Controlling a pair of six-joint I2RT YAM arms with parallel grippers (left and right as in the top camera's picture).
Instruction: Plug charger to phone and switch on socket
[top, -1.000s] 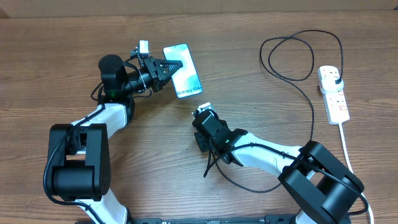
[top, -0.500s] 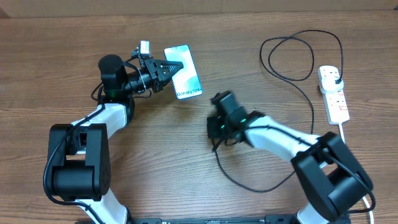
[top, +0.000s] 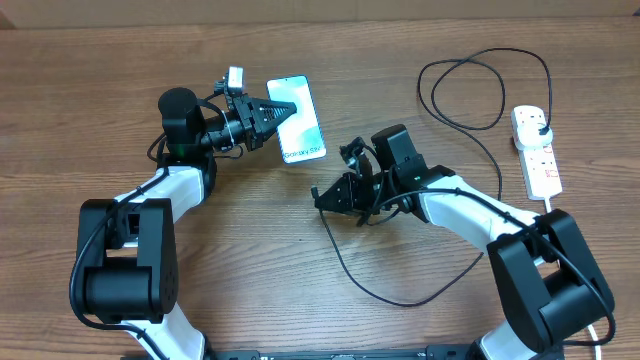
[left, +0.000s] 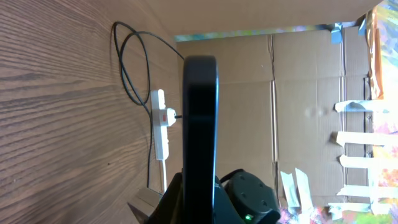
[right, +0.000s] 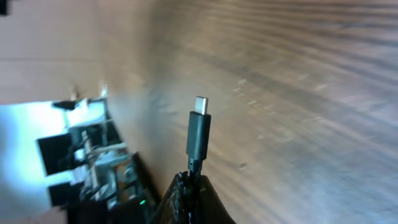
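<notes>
Two arms are converging: the right gripper (top: 322, 195), clenching the charger (right: 199, 130) near its tip, is swinging toward the phone (top: 303, 135) that the left gripper (top: 285, 107) is grasping, readying the plug-in.

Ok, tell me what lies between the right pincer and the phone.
Only bare wooden table, in the overhead view: nothing sits between the right pincer and the phone.
</notes>
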